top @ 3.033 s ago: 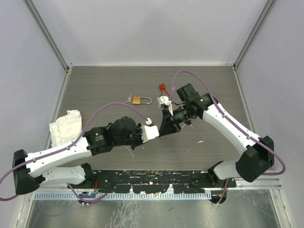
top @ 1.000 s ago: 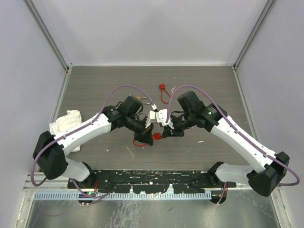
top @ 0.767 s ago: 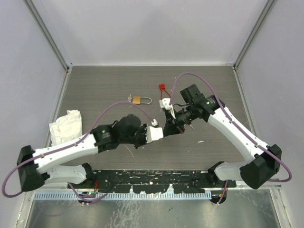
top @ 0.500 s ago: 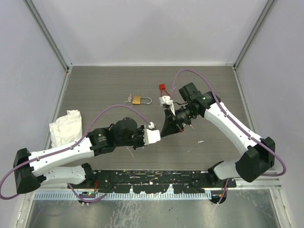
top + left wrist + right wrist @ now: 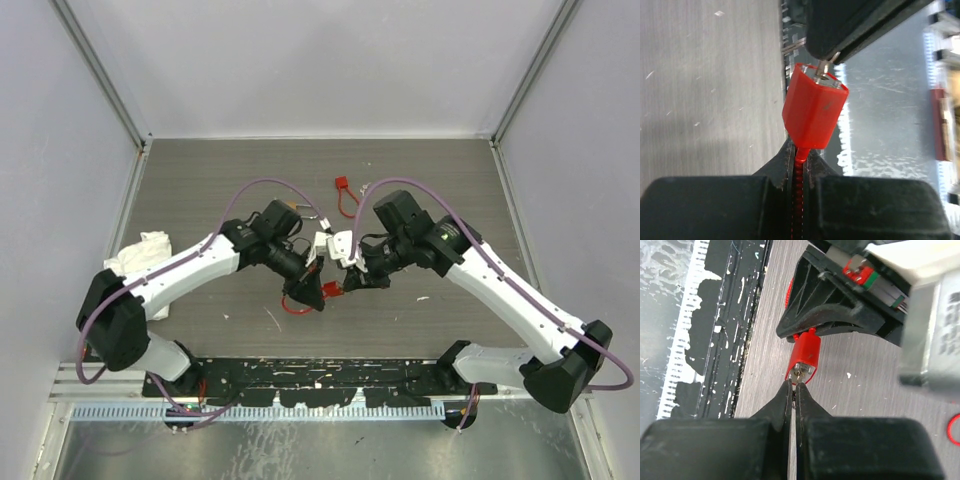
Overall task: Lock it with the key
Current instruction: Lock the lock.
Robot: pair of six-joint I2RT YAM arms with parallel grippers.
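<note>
Left gripper point(image 5: 799, 152) is clamped on the lock point(image 5: 814, 117) sticking out past its tips; right gripper point(image 5: 793, 386) seems pinched on the key point(image 5: 799, 371).

Bright red padlock point(image 5: 814, 117), silver key point(image 5: 823, 68) — grey wood-grained table point(image 5: 220, 180), white cloth point(image 5: 140, 250).

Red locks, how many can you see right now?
2. The far red lock lies on the table toward its back edge. The held red lock is between the left gripper and right gripper. Others may be hidden.
</note>
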